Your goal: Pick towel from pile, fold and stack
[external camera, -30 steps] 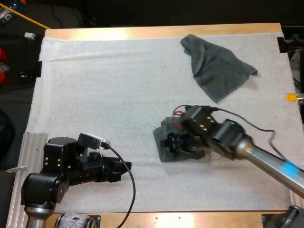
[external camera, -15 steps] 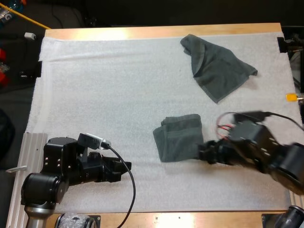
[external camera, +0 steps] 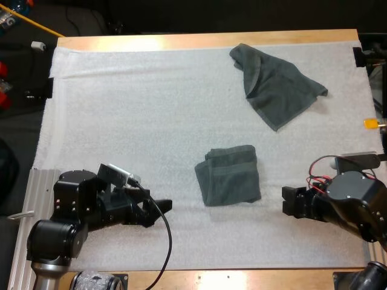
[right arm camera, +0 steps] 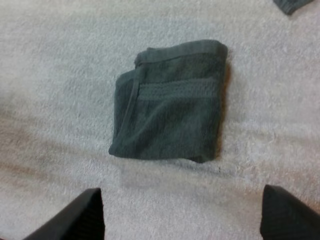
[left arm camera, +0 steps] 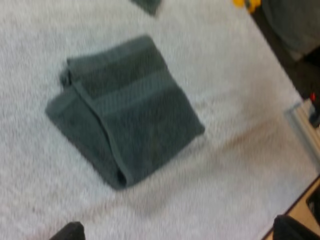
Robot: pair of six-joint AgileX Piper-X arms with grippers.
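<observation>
Both grippers are empty with fingers spread: left gripper at lower left of the high view, right gripper at lower right. Each is well clear of the folded towel, which lies flat at centre of the white mat between them. The crumpled towel sits upper right, apart from it. I read one towel as done and the crumpled one as next pick. Risks: pinching a bunched ridge instead of a corner, so it won't spread; dragging it across the loose folded towel and shoving it open; a sloppy second fold making the stack lean.
</observation>
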